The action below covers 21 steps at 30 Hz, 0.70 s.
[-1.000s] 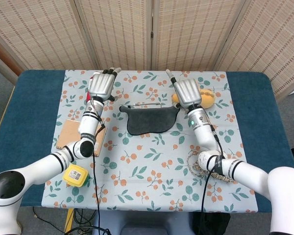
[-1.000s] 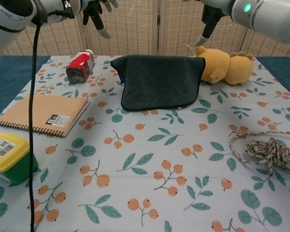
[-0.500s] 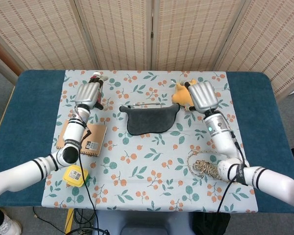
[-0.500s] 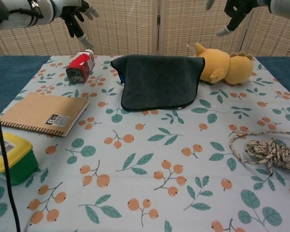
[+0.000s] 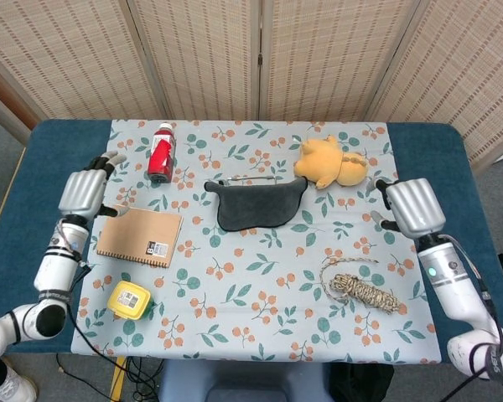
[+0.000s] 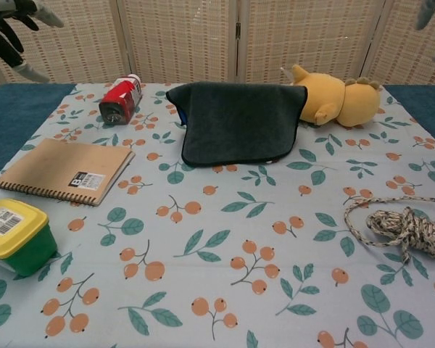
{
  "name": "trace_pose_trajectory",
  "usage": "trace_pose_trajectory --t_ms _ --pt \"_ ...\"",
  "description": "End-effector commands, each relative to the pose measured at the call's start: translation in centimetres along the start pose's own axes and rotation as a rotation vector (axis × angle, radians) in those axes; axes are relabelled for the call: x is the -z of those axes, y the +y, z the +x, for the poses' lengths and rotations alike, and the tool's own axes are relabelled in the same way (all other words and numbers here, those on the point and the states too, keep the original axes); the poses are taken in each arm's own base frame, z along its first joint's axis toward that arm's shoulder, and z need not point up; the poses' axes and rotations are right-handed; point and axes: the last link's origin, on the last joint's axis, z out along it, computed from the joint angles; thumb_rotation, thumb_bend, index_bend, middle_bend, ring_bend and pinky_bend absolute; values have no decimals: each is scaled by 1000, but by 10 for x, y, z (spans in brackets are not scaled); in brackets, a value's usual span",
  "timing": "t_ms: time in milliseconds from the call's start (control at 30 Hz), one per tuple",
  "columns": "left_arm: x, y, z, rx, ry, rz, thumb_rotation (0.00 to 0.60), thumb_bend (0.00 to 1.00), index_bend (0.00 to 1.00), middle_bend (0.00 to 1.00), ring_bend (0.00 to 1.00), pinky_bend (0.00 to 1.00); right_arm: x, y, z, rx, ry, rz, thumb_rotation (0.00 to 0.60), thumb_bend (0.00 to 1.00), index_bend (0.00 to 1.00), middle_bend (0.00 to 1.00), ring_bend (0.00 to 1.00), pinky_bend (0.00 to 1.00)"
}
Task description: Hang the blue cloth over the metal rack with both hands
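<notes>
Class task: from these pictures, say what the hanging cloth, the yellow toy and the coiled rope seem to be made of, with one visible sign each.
Cloth: probably microfibre, matte fuzzy nap.
Toy: plush, soft velvety surface.
Rope: braided fibre, speckled weave.

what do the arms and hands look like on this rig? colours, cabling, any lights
White glossy arm links with black joint bands. Silver-grey metallic hands: left hand, right hand, with dark fingers and pale tips in the chest view. A black cable runs along the left forearm; a small green light shows on the right forearm.
</notes>
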Motion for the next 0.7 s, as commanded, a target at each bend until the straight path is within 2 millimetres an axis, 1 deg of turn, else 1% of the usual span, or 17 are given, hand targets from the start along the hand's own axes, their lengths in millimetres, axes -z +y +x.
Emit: trace_pose_trajectory --t_ms 33,133,333,467,567,700 --pt "37 -31 0 -24 19 11 600 133 151 86 131 273 39 14 0 -28 0 -14 600 248 393 643 607 884" --pt "65 -50 -1 -37 31 15 600 134 154 86 131 258 69 24 0 -26 13 -28 600 251 393 643 605 883" --pt "113 -81 0 -68 31 61 600 133 156 86 129 229 118 43 -3 -25 31 -74 600 254 393 642 605 881" --pt "142 -95 0 -75 65 93 600 134 156 86 129 223 142 48 -5 -26 37 -108 600 254 393 643 605 880" --pt "160 -102 -1 -79 88 119 600 134 156 86 129 223 156 49 -7 -37 40 -128 600 255 393 642 605 880" --pt "181 -107 -3 -76 102 154 600 134 156 86 128 220 169 50 -11 -50 41 -151 600 257 393 643 605 880"
